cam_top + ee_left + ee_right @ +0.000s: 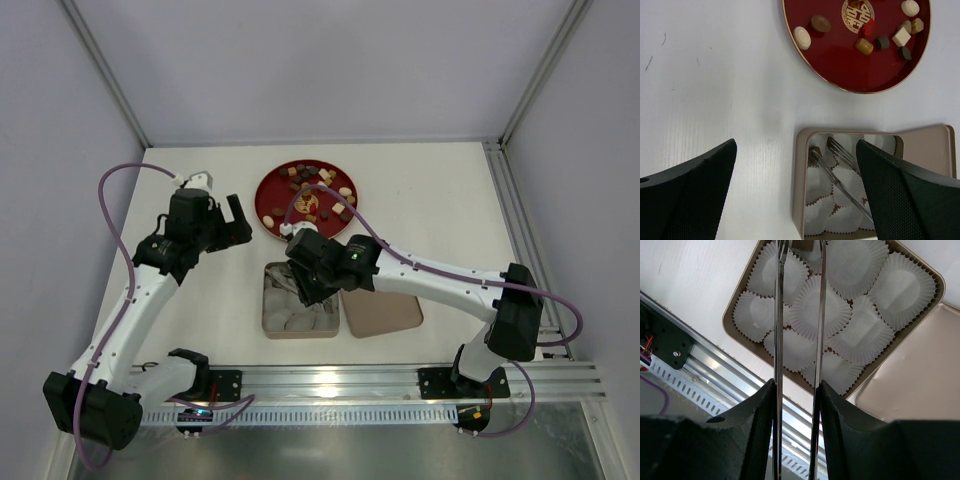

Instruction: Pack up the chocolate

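Note:
Assorted chocolates (318,195) lie on a round red plate (272,190), also seen in the left wrist view (840,65). My right gripper (303,285) is shut on thin metal tongs (778,315) and holds them over the tan box (268,300) of white paper cups (860,335). The tong tips reach the box's far-left cup, where a dark brown chocolate (814,152) sits at the tips. I cannot tell if the tongs still pinch it. My left gripper (232,225) is open and empty above the table left of the plate.
The box's tan lid (385,312) lies flat right of the box, touching it. An aluminium rail (400,380) runs along the near table edge. Frame posts stand at the back corners.

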`<act>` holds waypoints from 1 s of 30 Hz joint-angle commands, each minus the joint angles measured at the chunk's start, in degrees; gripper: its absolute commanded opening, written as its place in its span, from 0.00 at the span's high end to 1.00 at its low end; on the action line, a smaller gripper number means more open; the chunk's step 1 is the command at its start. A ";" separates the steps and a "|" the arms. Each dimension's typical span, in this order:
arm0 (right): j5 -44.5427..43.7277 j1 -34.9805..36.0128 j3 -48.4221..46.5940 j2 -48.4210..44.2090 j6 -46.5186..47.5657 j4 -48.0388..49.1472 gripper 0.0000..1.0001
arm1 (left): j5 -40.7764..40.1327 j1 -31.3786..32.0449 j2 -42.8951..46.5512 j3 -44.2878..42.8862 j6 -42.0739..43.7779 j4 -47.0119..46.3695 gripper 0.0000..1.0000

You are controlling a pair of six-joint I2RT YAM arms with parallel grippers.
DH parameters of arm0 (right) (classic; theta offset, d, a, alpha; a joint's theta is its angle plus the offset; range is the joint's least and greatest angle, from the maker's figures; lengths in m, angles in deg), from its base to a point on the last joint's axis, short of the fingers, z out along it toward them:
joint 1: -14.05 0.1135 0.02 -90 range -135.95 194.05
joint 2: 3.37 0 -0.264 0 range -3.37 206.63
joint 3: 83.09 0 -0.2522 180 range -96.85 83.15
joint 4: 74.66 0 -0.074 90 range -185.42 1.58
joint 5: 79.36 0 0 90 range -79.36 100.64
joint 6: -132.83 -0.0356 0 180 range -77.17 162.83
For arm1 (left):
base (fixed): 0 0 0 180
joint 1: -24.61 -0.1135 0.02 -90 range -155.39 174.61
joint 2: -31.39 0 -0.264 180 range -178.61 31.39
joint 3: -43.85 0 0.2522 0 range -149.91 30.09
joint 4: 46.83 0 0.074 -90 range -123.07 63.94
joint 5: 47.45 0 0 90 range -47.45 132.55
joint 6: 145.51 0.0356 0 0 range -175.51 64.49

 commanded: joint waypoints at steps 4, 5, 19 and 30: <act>-1.78 0.36 -2.84 -3.53 0.89 -0.80 0.59 | 1.00 -0.41 0.57 0.21 -0.25 -2.36 0.00; -1.96 0.35 -2.92 -4.06 1.06 -1.15 0.59 | 1.00 -0.41 0.48 0.21 -0.25 -2.36 0.00; 1.81 -15.19 -12.05 -1.97 9.93 -2.13 0.59 | 1.26 -0.41 0.31 0.21 -0.25 -2.45 0.00; 5.94 -22.06 -26.64 14.38 17.58 -4.05 0.59 | 1.26 -0.50 0.22 0.47 -0.25 -2.54 0.00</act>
